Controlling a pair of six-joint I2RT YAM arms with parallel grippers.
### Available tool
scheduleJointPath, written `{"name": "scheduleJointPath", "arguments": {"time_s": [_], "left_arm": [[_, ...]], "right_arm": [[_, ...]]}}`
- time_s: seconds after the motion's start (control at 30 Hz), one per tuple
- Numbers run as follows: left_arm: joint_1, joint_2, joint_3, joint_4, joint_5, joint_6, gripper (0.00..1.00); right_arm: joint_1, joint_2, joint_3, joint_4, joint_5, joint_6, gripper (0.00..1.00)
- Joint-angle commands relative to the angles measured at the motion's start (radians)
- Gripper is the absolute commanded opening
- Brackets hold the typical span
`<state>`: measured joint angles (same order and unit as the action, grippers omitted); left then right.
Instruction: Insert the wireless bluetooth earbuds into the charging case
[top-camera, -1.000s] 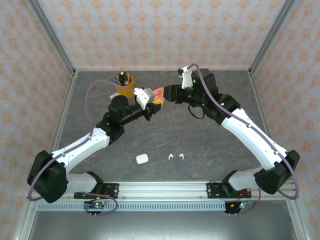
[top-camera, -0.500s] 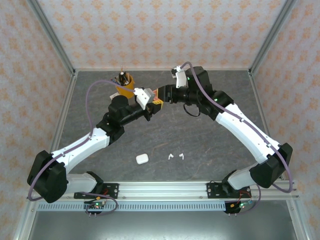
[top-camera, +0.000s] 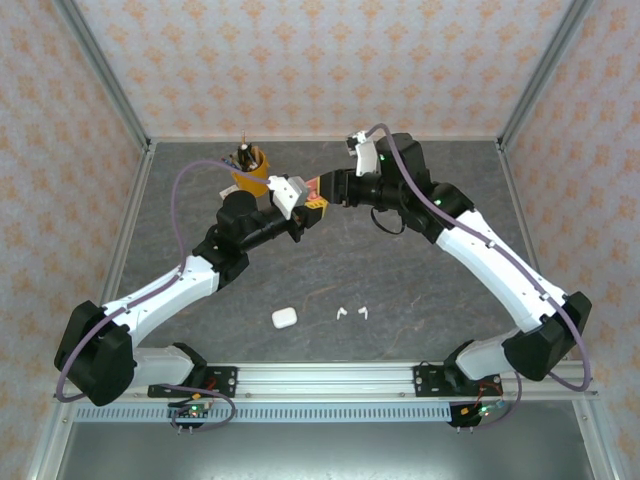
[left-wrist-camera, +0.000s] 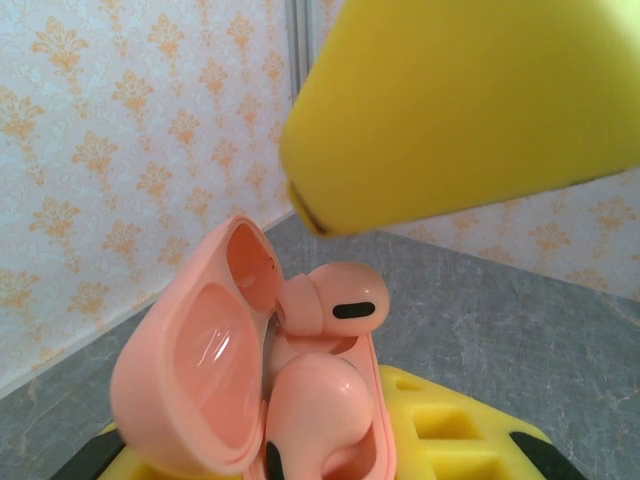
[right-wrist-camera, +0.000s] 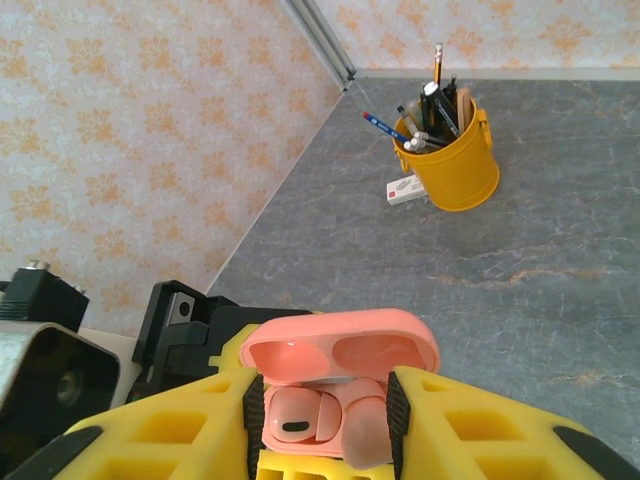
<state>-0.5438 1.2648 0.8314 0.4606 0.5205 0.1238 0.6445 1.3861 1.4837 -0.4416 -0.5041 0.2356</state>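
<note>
Right wrist, open pink case (right-wrist-camera: 340, 355), earbuds (right-wrist-camera: 296, 412) inside

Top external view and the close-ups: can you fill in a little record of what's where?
pink case: lid open, held between the two arms
pink earbuds: two, inside the pink case
left gripper: shut on the pink case
right gripper: fingers flank the case; grip unclear
white case: on the table, near side
white earbuds: two, loose beside it
pen pot: yellow, far side
</note>
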Motion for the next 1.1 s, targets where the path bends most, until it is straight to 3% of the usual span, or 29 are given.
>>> {"name": "scheduleJointPath", "arguments": {"time_s": [0.0,0.43,0.9,1.07], "left_arm": [[-0.009,-0.012,0.034,0.047,0.019,-0.002,0.0],[-0.008,-0.011,0.047,0.033,0.019,0.005,0.0],[-0.009,-0.016,0.05,0.032,0.022,0.0,0.0],[-0.009,-0.016,0.049,0.033,0.024,-0.001,0.0]], "right_arm": [[-0.003,-0.034,0.011,0.014,0.028,-0.003,0.39],[-0.003,-0.025,0.015,-0.029,-0.132,0.008,0.4],[-0.003,-0.029,-0.015,-0.022,0.012,-0.009,0.39],[-0.003,-0.002,0.02,-0.029,-0.003,-0.011,0.39]]}}
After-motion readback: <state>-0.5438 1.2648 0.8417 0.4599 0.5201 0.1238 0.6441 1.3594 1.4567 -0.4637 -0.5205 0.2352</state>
